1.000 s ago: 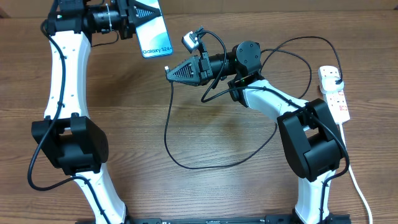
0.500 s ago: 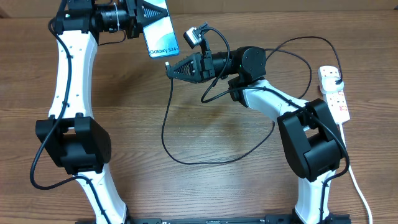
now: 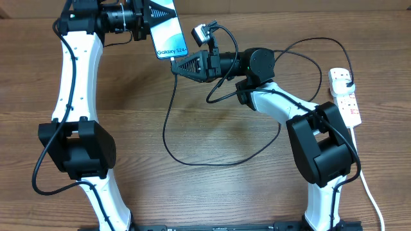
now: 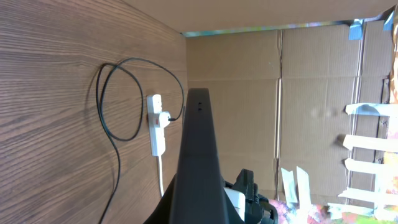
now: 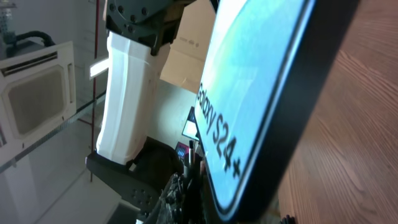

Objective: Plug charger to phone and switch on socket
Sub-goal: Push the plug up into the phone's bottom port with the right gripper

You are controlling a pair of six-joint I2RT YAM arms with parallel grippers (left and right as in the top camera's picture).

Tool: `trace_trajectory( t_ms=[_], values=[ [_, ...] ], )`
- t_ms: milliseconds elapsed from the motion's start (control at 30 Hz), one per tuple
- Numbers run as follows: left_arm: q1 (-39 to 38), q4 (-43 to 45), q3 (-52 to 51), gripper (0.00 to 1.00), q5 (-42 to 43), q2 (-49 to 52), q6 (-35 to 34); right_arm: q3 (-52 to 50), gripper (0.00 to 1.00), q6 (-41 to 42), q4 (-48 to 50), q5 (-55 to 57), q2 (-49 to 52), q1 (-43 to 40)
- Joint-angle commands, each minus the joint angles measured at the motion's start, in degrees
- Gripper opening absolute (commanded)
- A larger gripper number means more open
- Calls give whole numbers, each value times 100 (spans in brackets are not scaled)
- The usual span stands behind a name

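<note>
Wood-grain counter (image 3: 128,96) with a cardboard wall along the back, that's the setting. Up near the back edge, the phone (image 3: 170,42) is lifted off the counter, and the left claw (image 3: 156,14) is clamped on its upper end. The teal screen faces the overhead camera and reads "Galaxy S24+".

Right at the phone's bottom edge sits the right claw (image 3: 178,65). Its fingers are pinched together on the tip end of the charger (image 3: 163,128). From above, that tip looks like it's touching or just about touching the phone. I honestly can't tell whether it's actually in the port. The right wrist view is no help, since it's basically all phone (image 5: 249,93) up close, with the left arm (image 5: 124,112) behind it.

From the claw, the thin black cable drops down and swings in a big loop across the middle of the counter. It then runs up and over to the far right, where its plug (image 3: 347,80) sits in the socket (image 3: 347,102). The socket is a white strip with red bits, lying flat near the right edge. It's well apart from the phone, and its white cord (image 3: 367,186) trails toward the front. I can't make out the switch position.

The left wrist view looks along the phone's dark edge (image 4: 198,155), with the socket (image 4: 155,127) beyond it.
</note>
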Motion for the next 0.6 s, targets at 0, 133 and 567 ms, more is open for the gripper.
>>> trace_trajectory(
  t_ms=[0, 133, 567],
  values=[
    [-44, 42, 61, 4, 181, -107, -74, 24, 4, 48, 11, 190, -17, 9],
    [-42, 42, 61, 4, 205, -107, -79, 24, 4, 48, -15, 184, -17, 0],
    [76, 44, 61, 4, 341, -107, -337, 24, 4, -17, -85, 76, -17, 0]
  ],
)
